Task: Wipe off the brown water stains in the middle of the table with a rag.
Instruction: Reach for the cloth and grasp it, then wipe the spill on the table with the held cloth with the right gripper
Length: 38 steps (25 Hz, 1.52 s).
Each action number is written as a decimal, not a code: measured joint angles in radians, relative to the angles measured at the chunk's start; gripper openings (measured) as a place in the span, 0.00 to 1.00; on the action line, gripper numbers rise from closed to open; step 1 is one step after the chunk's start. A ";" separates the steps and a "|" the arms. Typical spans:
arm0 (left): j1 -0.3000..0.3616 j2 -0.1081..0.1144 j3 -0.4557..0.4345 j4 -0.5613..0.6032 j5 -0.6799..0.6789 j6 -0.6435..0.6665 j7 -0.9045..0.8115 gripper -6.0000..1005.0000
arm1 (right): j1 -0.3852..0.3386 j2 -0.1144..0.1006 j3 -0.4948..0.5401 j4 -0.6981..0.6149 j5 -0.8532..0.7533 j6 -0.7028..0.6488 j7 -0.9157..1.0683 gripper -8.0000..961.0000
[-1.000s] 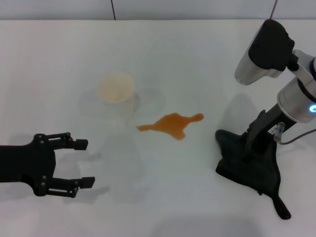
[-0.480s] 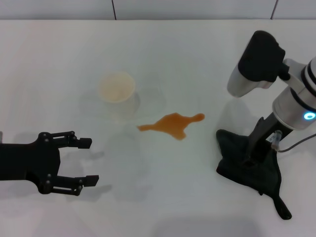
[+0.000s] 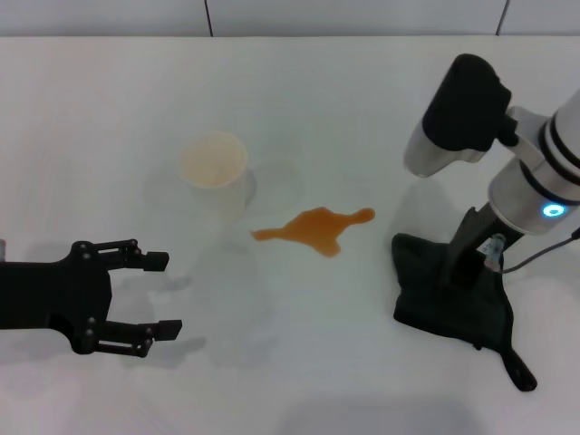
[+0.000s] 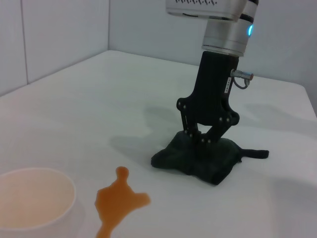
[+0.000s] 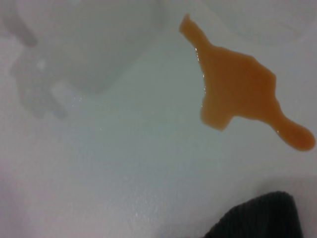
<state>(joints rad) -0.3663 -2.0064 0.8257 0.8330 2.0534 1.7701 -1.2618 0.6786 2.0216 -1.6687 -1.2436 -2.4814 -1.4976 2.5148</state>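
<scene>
Right gripper (image 4: pixel 202 140) is pinching the black rag (image 3: pixel 449 294) against the white table (image 3: pixel 299 381), right of the untouched orange-brown stains (image 3: pixel 314 229); left gripper (image 3: pixel 156 294) is hovering spread near the paper cup (image 3: pixel 214 172)

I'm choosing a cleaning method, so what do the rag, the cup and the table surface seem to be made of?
The rag, under the right claw, looks like soft dark woven or knitted cloth: it bunches and shows faint ribbing. The cup looks like white paper with a matte cream inside, though thin plastic is possible. The table looks like smooth, hard white laminate or similar: the brown water stains sit pooled on it.
</scene>
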 joint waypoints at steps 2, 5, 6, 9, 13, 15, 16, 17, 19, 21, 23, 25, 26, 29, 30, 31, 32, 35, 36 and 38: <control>0.000 0.000 0.000 0.000 0.000 0.000 0.000 0.87 | 0.012 0.000 -0.012 0.004 0.001 0.013 0.000 0.10; 0.001 0.000 -0.002 0.000 0.000 0.001 0.000 0.87 | 0.046 0.001 -0.019 0.014 0.003 0.046 0.000 0.08; 0.002 0.001 -0.002 0.000 0.000 0.002 0.000 0.87 | 0.066 0.001 -0.020 0.026 0.002 0.065 0.000 0.08; 0.005 0.001 -0.001 0.000 0.000 0.006 0.004 0.87 | 0.150 0.002 -0.018 0.100 -0.002 0.129 0.000 0.07; 0.010 0.001 -0.003 0.000 0.000 0.010 0.009 0.87 | 0.317 0.002 -0.016 0.286 -0.007 0.221 -0.006 0.07; 0.012 0.001 -0.002 0.000 0.000 0.014 0.009 0.87 | 0.393 0.002 -0.021 0.378 -0.011 0.259 -0.017 0.07; 0.013 0.001 -0.003 0.000 0.000 0.017 0.010 0.87 | 0.429 0.002 -0.022 0.426 -0.010 0.279 -0.027 0.07; 0.013 0.001 -0.003 0.000 0.000 0.019 0.009 0.87 | 0.452 0.003 -0.023 0.456 -0.007 0.291 -0.034 0.07; 0.013 0.001 -0.004 0.000 -0.001 0.023 0.010 0.87 | 0.486 0.006 -0.040 0.503 0.021 0.307 -0.051 0.07; 0.014 0.001 -0.004 0.000 -0.003 0.024 0.010 0.87 | 0.495 0.007 -0.084 0.507 0.069 0.308 -0.057 0.07; 0.015 0.003 -0.005 0.000 -0.005 0.027 0.010 0.87 | 0.498 0.006 -0.137 0.487 0.121 0.305 -0.057 0.07; 0.014 0.004 -0.006 0.000 -0.006 0.032 0.010 0.87 | 0.500 0.006 -0.184 0.468 0.178 0.300 -0.058 0.07; 0.013 0.005 -0.006 0.000 -0.006 0.033 0.009 0.87 | 0.501 0.006 -0.209 0.458 0.207 0.299 -0.058 0.07; 0.009 0.007 -0.007 0.000 -0.006 0.035 0.008 0.87 | 0.503 0.006 -0.271 0.428 0.279 0.297 -0.060 0.07; 0.008 0.007 -0.007 0.000 -0.006 0.035 0.008 0.87 | 0.502 0.006 -0.285 0.417 0.296 0.298 -0.060 0.07; 0.007 0.007 -0.007 0.000 -0.006 0.035 0.008 0.87 | 0.501 0.006 -0.301 0.405 0.317 0.300 -0.061 0.07; 0.005 0.007 -0.007 0.000 -0.006 0.035 0.008 0.87 | 0.500 0.006 -0.312 0.401 0.326 0.304 -0.062 0.07; 0.002 0.006 -0.007 0.000 -0.004 0.033 0.008 0.87 | 0.502 0.006 -0.338 0.414 0.326 0.341 -0.063 0.07; 0.001 0.006 -0.006 0.000 -0.004 0.033 0.008 0.87 | 0.505 0.006 -0.341 0.429 0.317 0.355 -0.063 0.07; 0.001 0.006 -0.006 0.000 -0.004 0.033 0.008 0.87 | 0.512 0.006 -0.334 0.467 0.291 0.380 -0.063 0.07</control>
<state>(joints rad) -0.3652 -2.0007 0.8194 0.8329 2.0493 1.8029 -1.2539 1.1901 2.0277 -2.0032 -0.7768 -2.1904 -1.1178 2.4514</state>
